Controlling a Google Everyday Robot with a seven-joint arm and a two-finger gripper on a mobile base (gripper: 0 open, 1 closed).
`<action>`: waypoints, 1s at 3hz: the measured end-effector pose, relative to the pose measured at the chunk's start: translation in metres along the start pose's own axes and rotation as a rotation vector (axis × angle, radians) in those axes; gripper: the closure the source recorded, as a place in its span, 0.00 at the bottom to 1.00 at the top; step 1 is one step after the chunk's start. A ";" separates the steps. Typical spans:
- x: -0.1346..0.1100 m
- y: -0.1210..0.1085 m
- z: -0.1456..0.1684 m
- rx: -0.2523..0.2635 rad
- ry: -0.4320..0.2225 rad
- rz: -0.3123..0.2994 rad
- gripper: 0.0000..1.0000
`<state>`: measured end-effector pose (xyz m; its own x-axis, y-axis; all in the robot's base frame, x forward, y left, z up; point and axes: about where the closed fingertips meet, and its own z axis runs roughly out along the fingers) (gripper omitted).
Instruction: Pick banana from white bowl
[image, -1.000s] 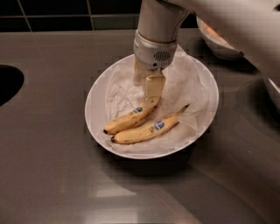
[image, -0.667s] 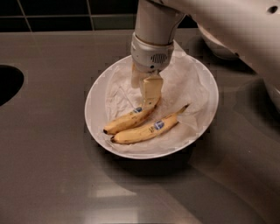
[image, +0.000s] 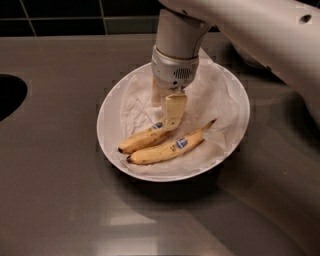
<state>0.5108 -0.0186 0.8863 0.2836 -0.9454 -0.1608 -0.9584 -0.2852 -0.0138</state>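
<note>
The pincer hung from the white arm, pointing straight down into the bowl, with its tip at the right-hand end of the banana. That end was hidden behind it, but the pincer was still spread, not yet pinching the fruit. The step in hand looked like the end of the reach: pincer still going down, grasp not yet begun. The next move called for closing across the hidden end. After that would come a straight, slow rise, since a hold so far from the middle would likely let the free end droop or swing. The banana lay on the crumpled paper lining the bowl, left of centre, its dark tip pointing down-left toward the rim. It was short and plump, yellow with brown speckling, and a small blue sticker sat just beside the pincer. A longer banana, also blue-stickered, lay just in front of it and nearly alongside, close enough to be nudged. The bowl stood on the dark countertop.
</note>
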 end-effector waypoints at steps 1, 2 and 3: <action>0.003 0.000 0.006 -0.010 -0.002 -0.002 0.43; 0.006 0.001 0.014 -0.024 -0.003 -0.004 0.43; 0.012 0.003 0.021 -0.037 -0.003 0.001 0.43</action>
<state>0.5103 -0.0272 0.8634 0.2828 -0.9451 -0.1637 -0.9567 -0.2902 0.0229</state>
